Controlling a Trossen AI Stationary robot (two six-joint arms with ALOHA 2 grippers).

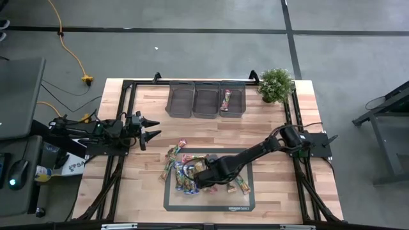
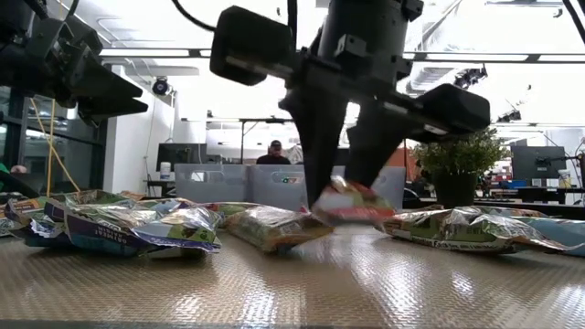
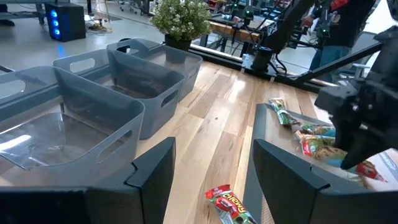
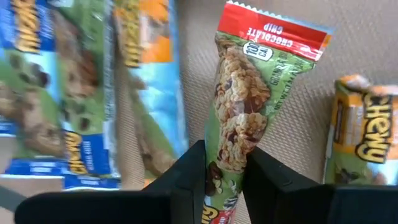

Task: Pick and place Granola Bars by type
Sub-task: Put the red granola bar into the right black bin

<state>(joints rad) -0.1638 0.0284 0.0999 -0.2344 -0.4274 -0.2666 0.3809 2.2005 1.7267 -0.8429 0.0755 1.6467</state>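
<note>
Pinched between the dark fingers of the right gripper (image 4: 224, 180) is a shiny wrapped granola bar with a red chocolate-chip end and green body (image 4: 249, 106), its free end hanging just off the dark ribbed mat (image 2: 292, 283) in the low view, so the step in hand looks like the lift-off of one picked bar. Around that gripper, on both sides, lies the heap of other wrapped bars (image 1: 185, 169), blue-ended ones (image 4: 37, 93) to one side and an orange-tan one (image 4: 364, 137) close on the other, none touching the held bar as far as I can tell. Well beyond the gripper, at the table's far edge, stand three dark grey plastic bins (image 1: 206, 99); the one nearest the small potted plant (image 1: 276, 84) already holds a red-wrapped bar (image 1: 226, 99), so my guess is the next move calls for a clean rise clear of the pile, then a carry across to that bin. Off the mat, the left gripper (image 1: 152, 126) waits with fingers spread, one stray red bar (image 3: 231, 202) on the bare wood just ahead of it.
</note>
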